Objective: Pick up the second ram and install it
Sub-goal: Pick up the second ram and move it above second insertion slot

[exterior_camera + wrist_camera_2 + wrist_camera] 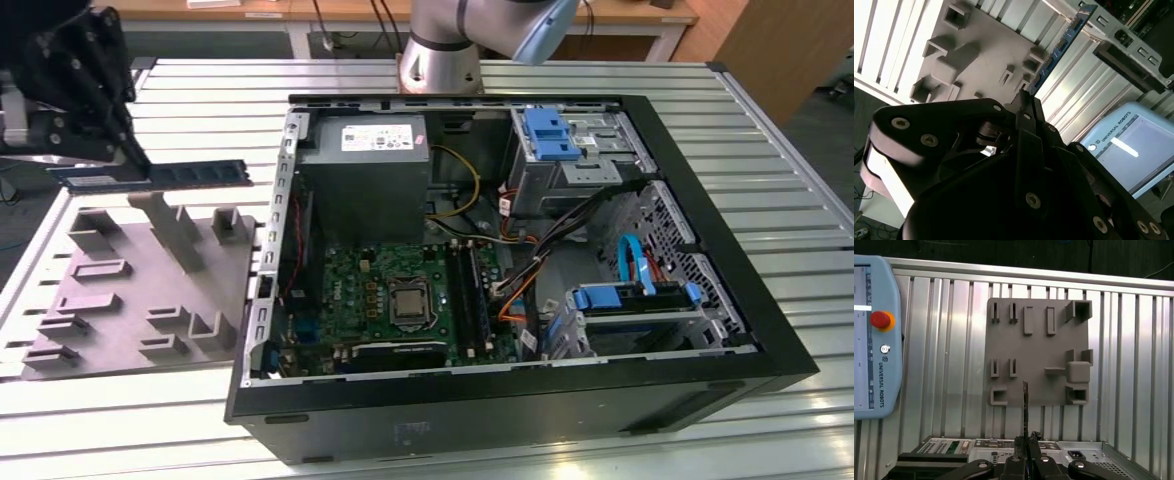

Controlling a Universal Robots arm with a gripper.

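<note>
Gripper (120,165) is gripping the ram stick (200,173) in the air.
Fingers (1030,440) are clamping it near its middle; the stick is hanging level above the grey tray (134,290), on the exterior view's left of the open computer case (534,410), not touching either.

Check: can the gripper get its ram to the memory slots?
Probably yes. The gripper holds the second ram near the grey tray; the case lies open and the memory slots look uncovered, though cables run close beside them.
</note>
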